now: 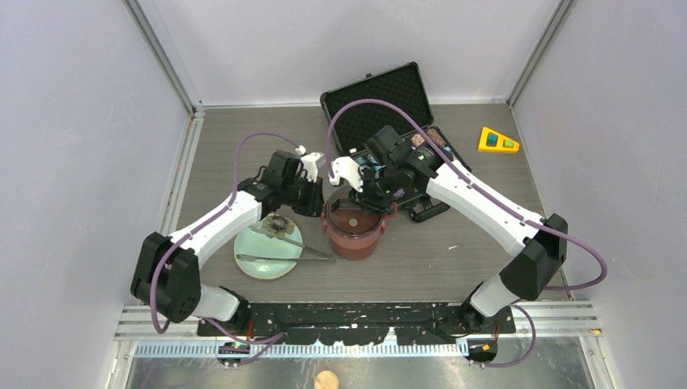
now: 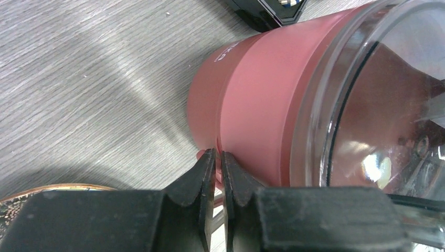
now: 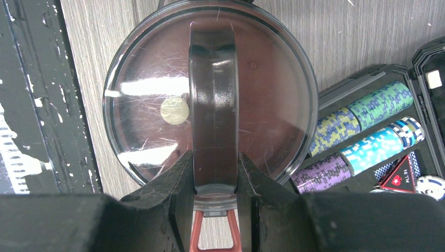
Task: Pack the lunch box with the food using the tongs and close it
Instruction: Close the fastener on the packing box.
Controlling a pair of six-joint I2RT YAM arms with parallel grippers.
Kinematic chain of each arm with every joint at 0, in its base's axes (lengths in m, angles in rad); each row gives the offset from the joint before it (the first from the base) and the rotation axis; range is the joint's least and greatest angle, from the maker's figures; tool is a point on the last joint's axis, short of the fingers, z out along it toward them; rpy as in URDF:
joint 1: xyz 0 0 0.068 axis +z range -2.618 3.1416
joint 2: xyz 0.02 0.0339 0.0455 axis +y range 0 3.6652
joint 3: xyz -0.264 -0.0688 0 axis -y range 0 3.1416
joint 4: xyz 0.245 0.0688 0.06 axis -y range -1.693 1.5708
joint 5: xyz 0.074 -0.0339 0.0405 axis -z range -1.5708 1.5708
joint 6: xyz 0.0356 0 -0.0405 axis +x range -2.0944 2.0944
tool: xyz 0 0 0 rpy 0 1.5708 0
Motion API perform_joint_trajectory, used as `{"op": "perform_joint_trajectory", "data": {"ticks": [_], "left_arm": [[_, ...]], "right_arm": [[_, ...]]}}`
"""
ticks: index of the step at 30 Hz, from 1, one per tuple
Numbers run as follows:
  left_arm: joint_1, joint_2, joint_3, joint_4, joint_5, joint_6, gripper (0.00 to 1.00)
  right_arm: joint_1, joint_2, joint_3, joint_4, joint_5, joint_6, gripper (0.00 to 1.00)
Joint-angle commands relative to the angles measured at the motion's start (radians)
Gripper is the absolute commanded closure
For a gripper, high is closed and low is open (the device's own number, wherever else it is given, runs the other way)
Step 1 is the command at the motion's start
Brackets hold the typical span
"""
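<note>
Lunch box [image 1: 354, 241] stands upright at table centre, assembled, with the dark translucent top lid [image 3: 273, 94] seated on it. In the right wrist view, a pale round spot [image 3: 175, 110] shows through the lid; what it is cannot be told. Right gripper [image 3: 214, 158] is above the lid, its fingers partly spread and pressed against both sides of the lid's arched handle [image 3: 212, 105] at that handle's 6 o'clock end. A red loop clasp [image 3: 212, 239] hangs just below that end. Left gripper [image 2: 219, 155] sits at 9 o'clock of the lunch box, high beside its wall. Its fingers are drawn almost together with only a slit between them, and a thin red tab of the box shows behind them, not pinched. Pale green plate [image 1: 249, 267] lies at 8 o'clock of the lunch box, just beside it. The tongs [image 1: 288, 258] rest flat across the plate, held by neither arm, with their joined end pointing at the box. A dark ragged item [image 1: 278, 225] sits at the plate's 12 o'clock edge, too small to identify. Black chip case [image 1: 381, 97] lies open at 1 o'clock of the box, with chip stacks [image 3: 367, 142] in its tray. A yellow wedge [image 1: 497, 140] sits well apart at 2 o'clock.
</note>
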Motion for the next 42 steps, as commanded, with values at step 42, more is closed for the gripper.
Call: {"op": "perform_joint_trajectory", "data": {"ticks": [42], "left_arm": [[0.148, -0.210, 0.022, -0.219, 0.084, 0.243, 0.77]], "right_arm": [[0.028, 0.177, -0.079, -0.117, -0.026, -0.005, 0.99]]}}
